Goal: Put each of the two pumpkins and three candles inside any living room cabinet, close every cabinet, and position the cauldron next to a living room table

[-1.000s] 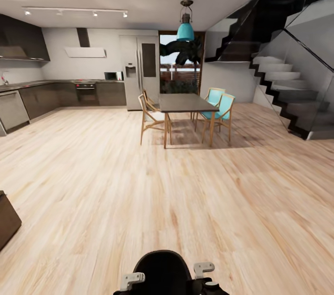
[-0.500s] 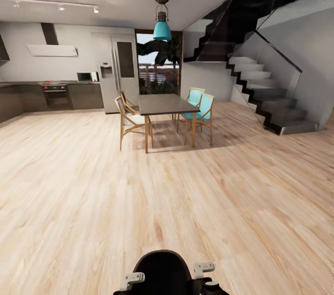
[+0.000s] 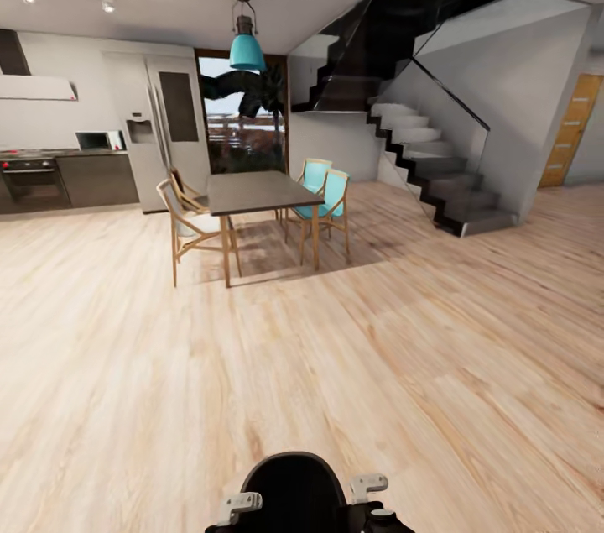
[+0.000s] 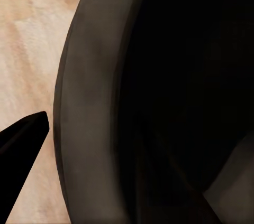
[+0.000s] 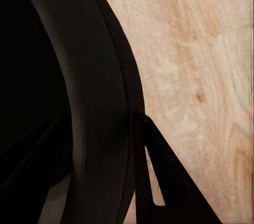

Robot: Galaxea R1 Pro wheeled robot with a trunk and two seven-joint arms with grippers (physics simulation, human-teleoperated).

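Black and matte, the cauldron (image 3: 295, 489) sits low at the front of the head view, just before the robot's trunk, with 2 pale brackets beside its rim. Each wrist view looks along the pot's curved wall (image 4: 95, 118) with pale wood floor (image 5: 201, 65) beneath, so both arms seem pressed close to the pot, 1 on each side, probably to carry it between them while the base drives. A dark fingertip (image 4: 21, 134) lies just off the wall in the left wrist view, and a dark finger (image 5: 164, 176) lies against it in the right; whether the fingers on either side are clenched or released cannot be told. Ahead stands a dark dining table (image 3: 256, 190) with 4 chairs, a staircase (image 3: 428, 172) beyond. The robot looks to be in transit, seeking a table to set the pot beside.
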